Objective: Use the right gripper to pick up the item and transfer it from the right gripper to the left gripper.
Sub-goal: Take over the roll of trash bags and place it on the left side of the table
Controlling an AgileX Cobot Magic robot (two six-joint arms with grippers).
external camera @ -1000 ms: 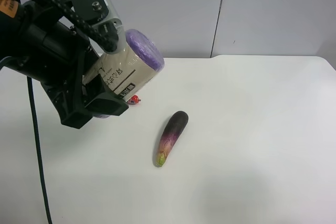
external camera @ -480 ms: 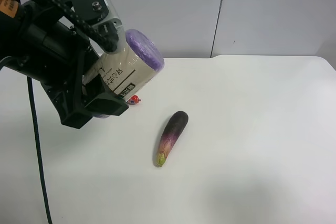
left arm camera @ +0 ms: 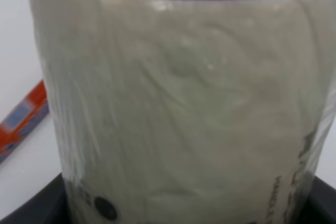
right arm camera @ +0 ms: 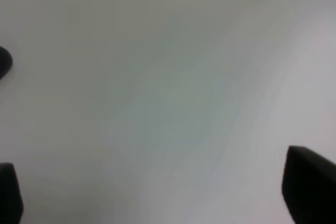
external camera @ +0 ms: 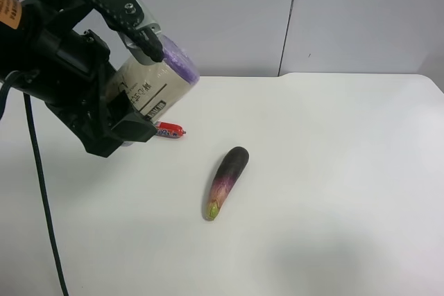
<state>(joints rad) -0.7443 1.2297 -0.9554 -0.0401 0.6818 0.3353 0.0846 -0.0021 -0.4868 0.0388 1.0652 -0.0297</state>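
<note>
**Status: carrying stage, after the hand-over**

1. Item location. The item (external camera: pixel 151 82) is held clear of the table (external camera: pixel 333 171), in the 10 o'clock sector of the exterior high view. It is tilted, with one purple end pointing up toward 1 o'clock. In the left wrist view the cream wrapper of the item (left arm camera: pixel 178 103) fills nearly the whole picture.

2. Left gripper (external camera: pixel 137 91). It is clamped across the item's wrapped body, one finger above and one below (this is the arm carrying the orange mark).

3. Right gripper (right arm camera: pixel 160 190). Its jaws stand spread apart with nothing between them. Only blurred pale surface shows ahead. It does not appear in the exterior high view.

4. Other objects. The red sausage stick (external camera: pixel 168 130) lies on the table just below the held item. The eggplant (external camera: pixel 226 182) lies at about 4 o'clock from the stick, apart from it.

5. Progress assessment. Pick-up and transfer both appear complete, since the item sits in the receiving gripper alone. Judged from these views, no required step is left beyond keeping a secure hold.
</note>
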